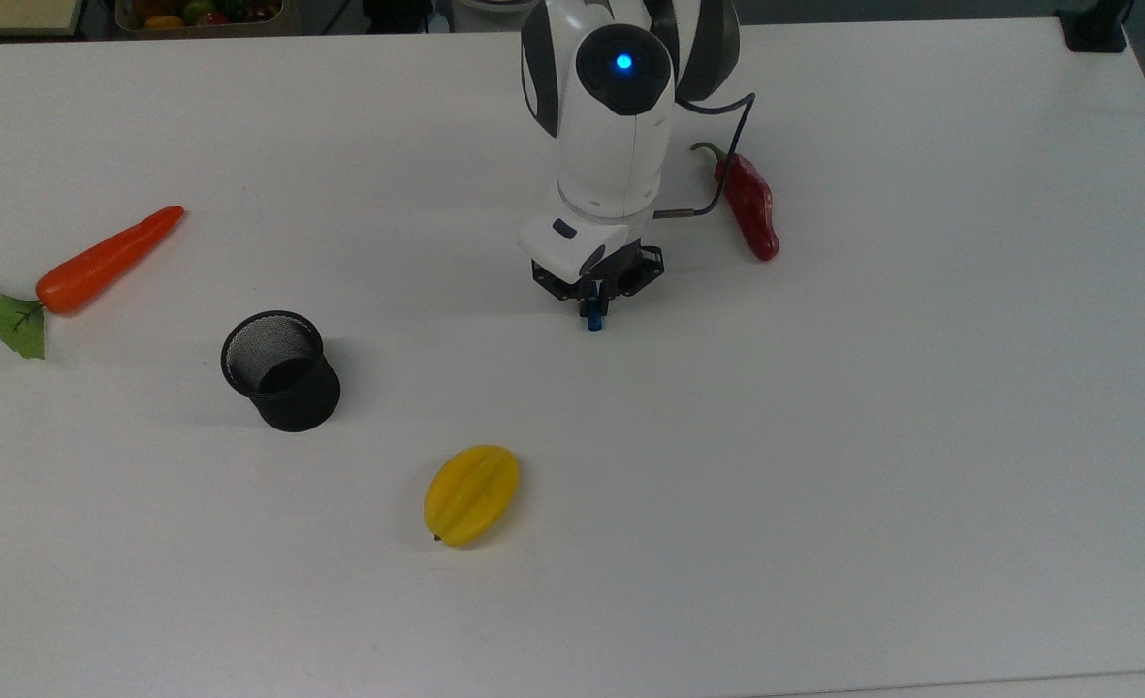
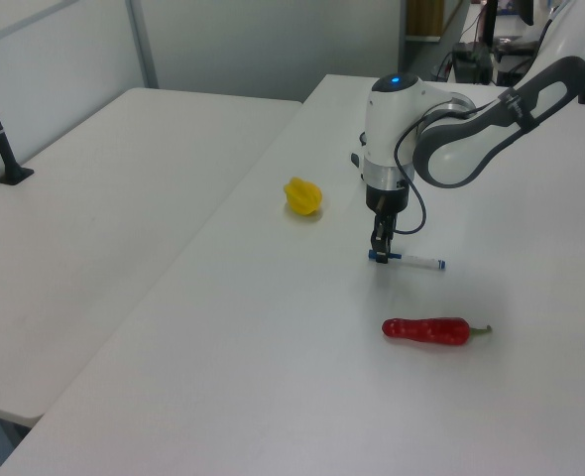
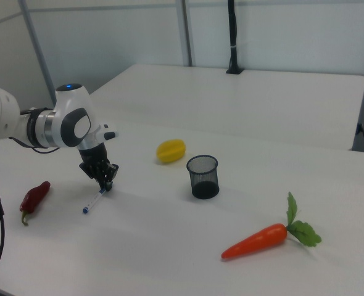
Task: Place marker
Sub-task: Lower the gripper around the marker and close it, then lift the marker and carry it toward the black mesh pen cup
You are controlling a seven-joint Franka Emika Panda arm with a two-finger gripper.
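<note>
While marker (image 1: 592, 319) lies mostly hidden under arm, hand (image 1: 593, 303) pinches its blue cap.

Table (image 1: 921, 436) – smooth matt white; cup (image 1: 282, 370) – black mesh; chili (image 1: 750, 204) – glossy.

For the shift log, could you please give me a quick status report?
Tool down, closed on the blue cap end of slim white marker. Marker flat on white table. Black mesh cup upright, path unobstructed.
</note>
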